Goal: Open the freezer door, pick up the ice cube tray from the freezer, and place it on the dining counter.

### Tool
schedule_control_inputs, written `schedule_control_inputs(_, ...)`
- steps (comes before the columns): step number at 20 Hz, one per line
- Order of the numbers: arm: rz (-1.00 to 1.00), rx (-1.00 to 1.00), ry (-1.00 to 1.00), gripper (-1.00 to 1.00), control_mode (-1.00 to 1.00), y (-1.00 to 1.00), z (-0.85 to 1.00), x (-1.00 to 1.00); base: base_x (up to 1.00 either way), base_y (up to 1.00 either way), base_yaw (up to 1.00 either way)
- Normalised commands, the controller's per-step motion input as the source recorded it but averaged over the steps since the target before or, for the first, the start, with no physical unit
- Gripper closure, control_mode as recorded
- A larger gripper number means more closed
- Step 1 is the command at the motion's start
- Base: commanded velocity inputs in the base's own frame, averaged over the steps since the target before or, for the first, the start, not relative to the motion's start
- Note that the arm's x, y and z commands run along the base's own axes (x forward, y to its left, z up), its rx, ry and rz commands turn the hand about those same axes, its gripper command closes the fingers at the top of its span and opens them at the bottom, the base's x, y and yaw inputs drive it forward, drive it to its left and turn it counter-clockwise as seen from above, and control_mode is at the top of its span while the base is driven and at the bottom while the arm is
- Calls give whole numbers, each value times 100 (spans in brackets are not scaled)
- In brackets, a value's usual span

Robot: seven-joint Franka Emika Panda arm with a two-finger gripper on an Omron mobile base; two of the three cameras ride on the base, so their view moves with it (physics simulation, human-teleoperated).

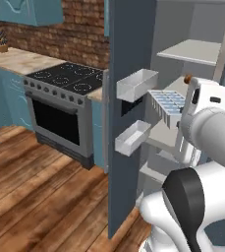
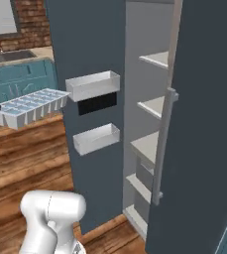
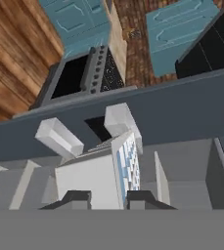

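Note:
The ice cube tray, white with pale blue cells, hangs in the air just outside the freezer. My gripper is shut on one end of it, with a dark fingertip on each side in the hand view. The freezer door stands wide open to the left of the tray, its two white bins facing the shelves. The dining counter is out of view.
Two white door bins jut out close to the tray. The second dark door with a grey bar handle stands on the right. A stove and a marbled counter lie left. A small brown ball sits on a shelf.

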Motion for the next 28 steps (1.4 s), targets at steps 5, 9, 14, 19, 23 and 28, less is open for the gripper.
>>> schedule_control_inputs(5, 0, 0, 0, 100, 100, 0, 0, 0, -43, -1, 58)
schedule_control_inputs(9, 0, 0, 0, 100, 100, 0, 0, 0, -35, 0, 57)
schedule_control_inputs(14, 0, 0, 0, 100, 100, 0, 0, 0, -30, 18, 53)
schedule_control_inputs(19, 0, 0, 0, 100, 100, 0, 0, 0, -13, 17, 60)
schedule_control_inputs(23, 0, 0, 0, 100, 100, 0, 0, 0, -1, 23, 67)
schedule_control_inputs(28, 0, 0, 0, 100, 100, 0, 0, 0, -2, 27, 72)
